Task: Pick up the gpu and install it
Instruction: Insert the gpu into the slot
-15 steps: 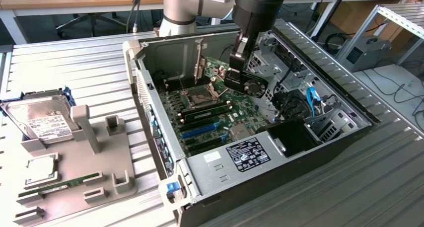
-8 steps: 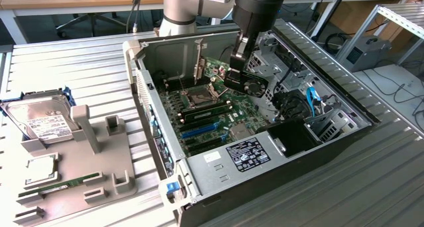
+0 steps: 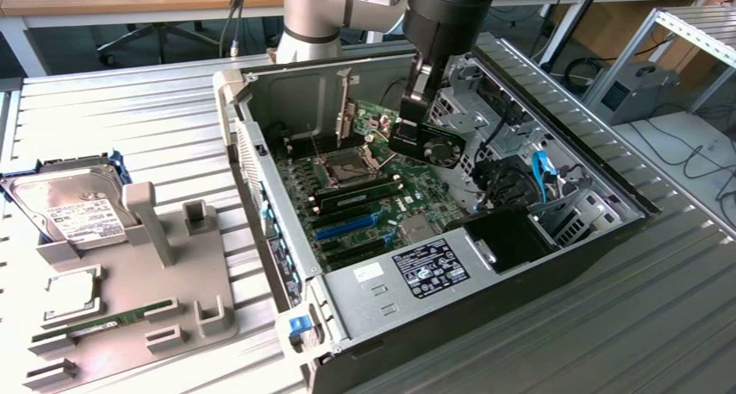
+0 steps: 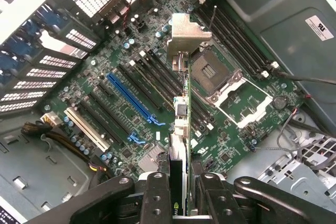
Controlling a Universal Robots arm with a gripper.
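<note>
Currently the gripper (image 3: 412, 128) is clamping the gpu (image 3: 440, 146) by its upper edge, jaws standing part-closed on the board. The card is hanging edge-down inside the open computer case (image 3: 598, 239), above the motherboard (image 3: 380, 196) and, as far as I can judge, not touching it.

Risks, biggest item first (judgement only):
- Case: the card's silver bracket (image 4: 186, 35) is leading. If the card is travelling off-line, it could be catching on the case wall rather than dropping into a rear opening.
- Motherboard: in the wrist view the card's edge is lying between the long blue slot (image 4: 131, 95) and the processor socket (image 4: 210, 72), not over the blue slot. Pressing down there would be flexing the board or scraping parts.
- Card: it is being held along one edge only, so a side load could be tilting it in the jaws.
- Cables: the blue cable (image 3: 540, 170) and the yellow-black bundle (image 4: 58, 137) are lying loose near the working area and could be snagging.

Count:
- metal table (image 3: 138, 109): one
- case: one
- robot arm (image 3: 310, 15): one
- grey parts fixture (image 3: 172, 290), at the exterior view's left: one
- motherboard: one
- hard drive (image 3: 69, 209) on the fixture: one
- gpu: one
- long blue slot: one
- processor socket: one
- RAM stick (image 3: 103, 319) on the fixture: one
- loose processor (image 3: 71, 289) on the fixture: one
</note>
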